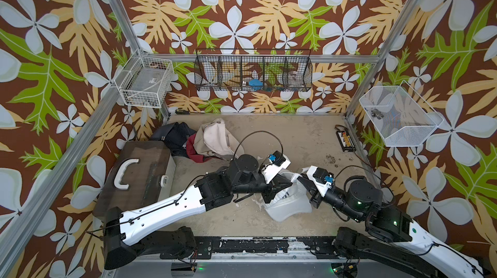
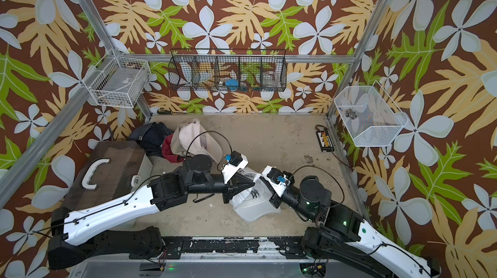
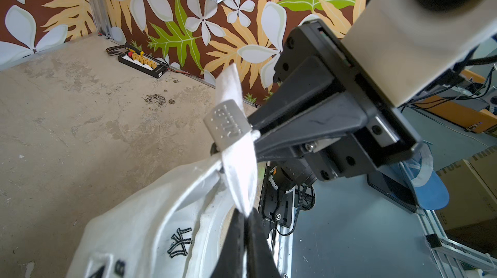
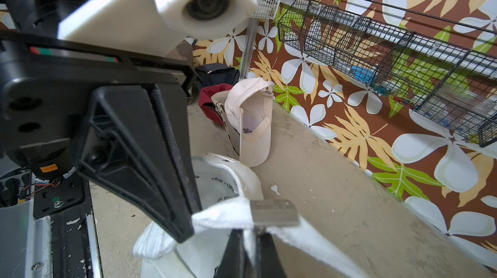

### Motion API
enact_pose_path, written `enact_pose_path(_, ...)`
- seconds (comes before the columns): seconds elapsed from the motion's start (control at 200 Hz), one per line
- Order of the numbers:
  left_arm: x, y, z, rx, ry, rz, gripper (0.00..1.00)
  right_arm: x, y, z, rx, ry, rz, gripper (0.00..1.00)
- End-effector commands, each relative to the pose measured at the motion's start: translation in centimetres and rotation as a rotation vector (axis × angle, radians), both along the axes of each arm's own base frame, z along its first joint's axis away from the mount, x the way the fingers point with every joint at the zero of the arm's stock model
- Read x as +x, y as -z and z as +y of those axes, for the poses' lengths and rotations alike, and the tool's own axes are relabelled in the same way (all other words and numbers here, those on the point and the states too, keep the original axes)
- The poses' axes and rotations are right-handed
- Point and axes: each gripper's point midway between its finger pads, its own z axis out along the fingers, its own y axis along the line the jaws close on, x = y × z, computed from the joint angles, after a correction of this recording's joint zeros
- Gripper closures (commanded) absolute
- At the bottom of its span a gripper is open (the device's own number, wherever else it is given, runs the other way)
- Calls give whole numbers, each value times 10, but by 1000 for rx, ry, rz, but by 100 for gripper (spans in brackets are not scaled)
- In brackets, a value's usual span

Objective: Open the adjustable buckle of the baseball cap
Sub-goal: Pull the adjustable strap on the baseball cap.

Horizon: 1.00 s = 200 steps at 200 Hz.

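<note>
Your L gripper point(image 3: 246, 218) and R gripper point(image 4: 251, 239) both pinch the white cap's point(image 1: 287, 205) strap point(image 3: 239, 177), apparently flanking the metal buckle point(image 3: 228, 126).

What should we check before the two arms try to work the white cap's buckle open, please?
1. Left gripper shut on the strap: ok.
2. Right gripper shut on the strap right beside the buckle: ok.
3. Buckle unobstructed between both grippers: ok, both wrist views show it clearly.
4. Buckle's clamp plate lifted: cannot tell; it looks flat against the strap.
5. Strap freed from the buckle: not ok, it runs through it.
6. White cap apart from the pile of other caps: ok.
</note>
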Motion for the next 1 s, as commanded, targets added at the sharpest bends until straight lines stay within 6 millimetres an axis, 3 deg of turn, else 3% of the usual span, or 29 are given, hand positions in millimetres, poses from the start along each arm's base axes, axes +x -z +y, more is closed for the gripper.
enact_pose_path(0.0, -5, 1, 1, 2, 17, 4, 100, 8, -19, -5, 68, 55, -31, 100)
enact_pose_path(0.996, -2, 7, 24, 32, -45, -38, 100, 37, -20, -31, 40, 291, -63, 100)
